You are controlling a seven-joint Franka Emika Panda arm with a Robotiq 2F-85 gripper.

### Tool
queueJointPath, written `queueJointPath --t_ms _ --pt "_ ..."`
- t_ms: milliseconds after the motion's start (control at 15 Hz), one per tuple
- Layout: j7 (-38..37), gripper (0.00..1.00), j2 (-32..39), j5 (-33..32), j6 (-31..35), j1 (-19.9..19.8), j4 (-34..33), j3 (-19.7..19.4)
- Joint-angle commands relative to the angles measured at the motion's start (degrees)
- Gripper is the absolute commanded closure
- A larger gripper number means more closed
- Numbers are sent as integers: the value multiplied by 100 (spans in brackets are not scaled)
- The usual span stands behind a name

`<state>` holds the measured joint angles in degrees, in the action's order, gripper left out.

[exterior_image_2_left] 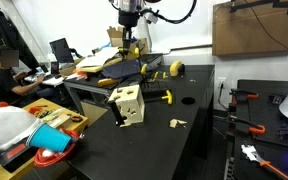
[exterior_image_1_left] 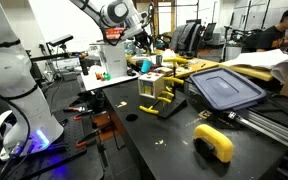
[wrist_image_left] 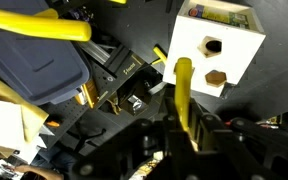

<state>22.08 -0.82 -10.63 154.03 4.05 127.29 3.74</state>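
At the far left of the wrist view, a yellow bar (wrist_image_left: 34,25) lying above a dark grey plastic lid (wrist_image_left: 29,70). Further right, silver-grey metal rails (wrist_image_left: 114,85), running side by side. Right of the middle, the gripper (wrist_image_left: 187,135), fingers pinching a thin yellow stick (wrist_image_left: 184,90) by one end, the free end pointing toward a white wooden box (wrist_image_left: 216,50). On the facing side of this box, two hexagonal openings, one dark, one seemingly filled with a brown piece. In an exterior view, the white wooden box (exterior_image_2_left: 127,103) standing on a black table (exterior_image_2_left: 184,150), the gripper (exterior_image_2_left: 131,40) hanging above and behind, clearly apart. For good handling now, probably best to hold the pinch firm against any swivel of the yellow stick, to keep it in line with the fingers, to move slowly near the box, and to check the free end against the box wall in the wrist view.
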Motion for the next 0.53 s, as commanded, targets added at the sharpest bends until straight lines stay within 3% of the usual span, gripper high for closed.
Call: queueJointPath --t_ms 0,467 --pt "-192 96 -34 -395 -204 -15 -207 2" --pt "-488 96 -62 -1200 -499 -51 -337 -15"
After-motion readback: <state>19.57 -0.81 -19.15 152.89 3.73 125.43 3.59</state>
